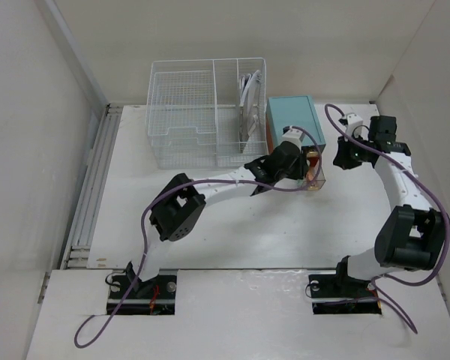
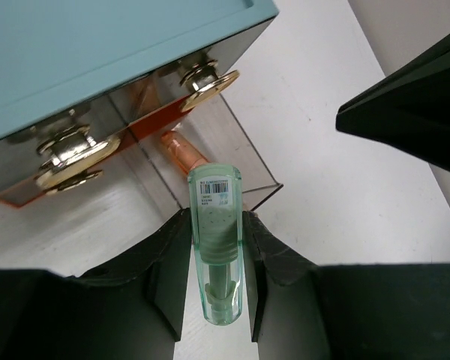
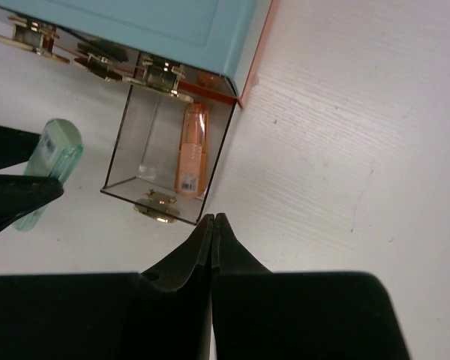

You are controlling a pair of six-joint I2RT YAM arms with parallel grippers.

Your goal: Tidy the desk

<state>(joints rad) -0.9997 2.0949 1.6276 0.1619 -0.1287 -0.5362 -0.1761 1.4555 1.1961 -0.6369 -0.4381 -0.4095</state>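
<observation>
My left gripper (image 2: 216, 217) is shut on a clear green tube (image 2: 216, 255) with a barcode label and holds it just in front of an open clear drawer (image 2: 232, 161) of the teal drawer box (image 2: 97, 52). An orange tube (image 2: 184, 150) lies in that drawer. In the top view the left gripper (image 1: 307, 161) reaches over the white desk (image 1: 285, 225) to the box (image 1: 292, 120). My right gripper (image 3: 212, 219) is shut and empty, just beside the drawer's front corner (image 3: 202, 214). The orange tube (image 3: 191, 150) and the green tube (image 3: 49, 169) show in the right wrist view.
A white wire basket (image 1: 184, 112) holding flat white upright items stands at the back, left of the teal box. White walls bound the desk, with a ribbed metal rail (image 1: 94, 187) along the left edge. The right gripper (image 1: 343, 157) hovers right of the drawer.
</observation>
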